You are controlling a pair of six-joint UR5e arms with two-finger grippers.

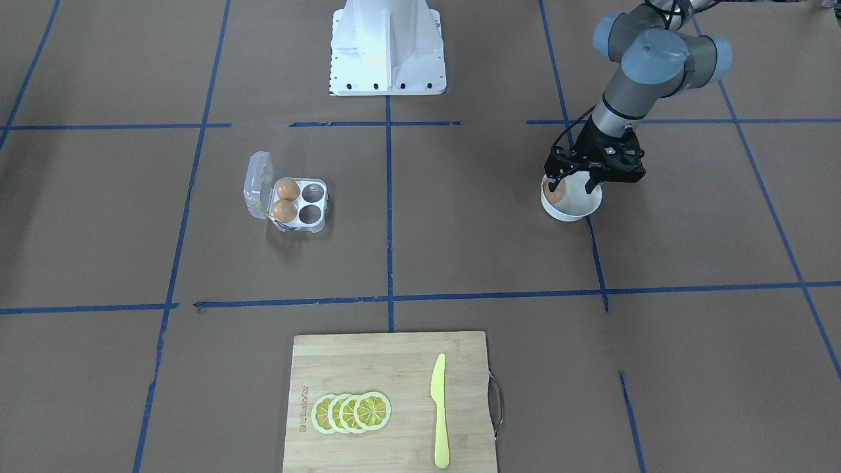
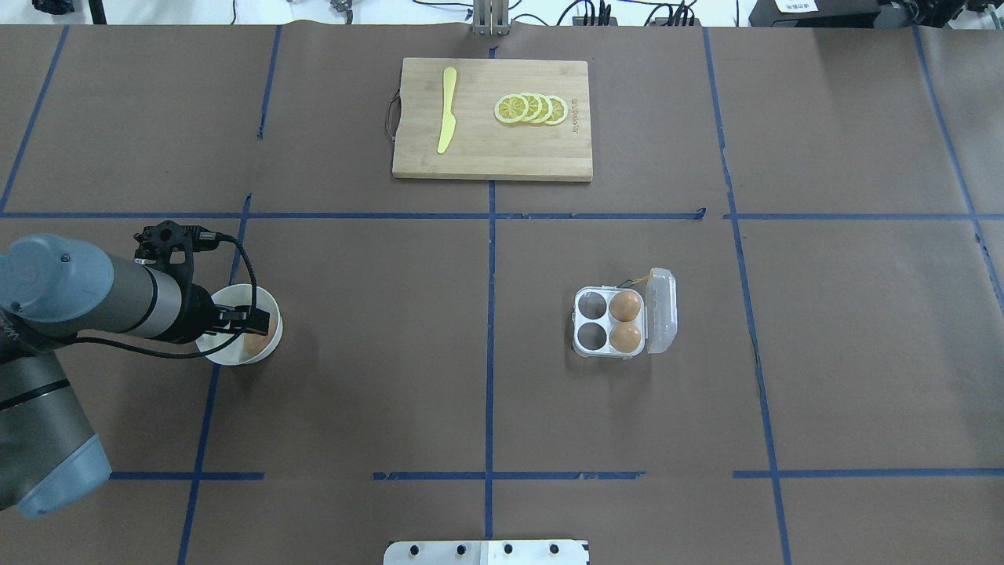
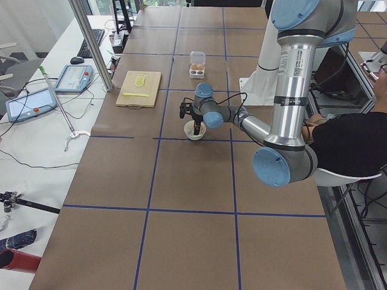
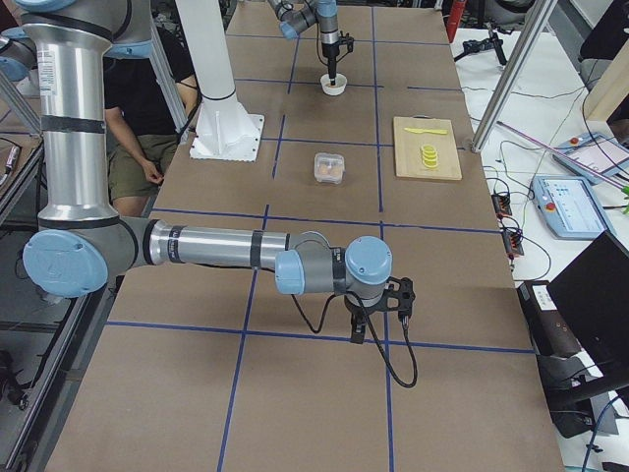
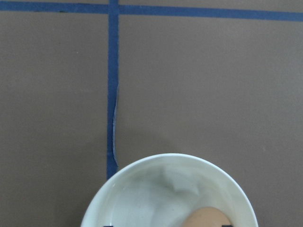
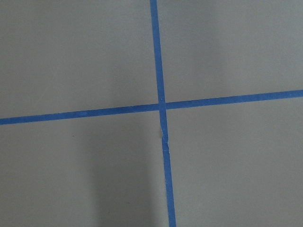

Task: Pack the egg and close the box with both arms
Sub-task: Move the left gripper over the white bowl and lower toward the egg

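Though unpacked, egg [image 1: 556, 192] (brown) beneath tool [image 1: 576, 185].

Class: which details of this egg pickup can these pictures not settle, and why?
- Whether the left gripper touches the egg: front-facing view, gripper body overlaps the bowl.
- Egg's lower part: left wrist view, cut by bottom edge.

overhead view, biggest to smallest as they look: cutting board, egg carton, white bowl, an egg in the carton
1. cutting board
2 and 3. egg carton, lid open, and white bowl: about alike; the left gripper hides part of the bowl
4. egg in the carton
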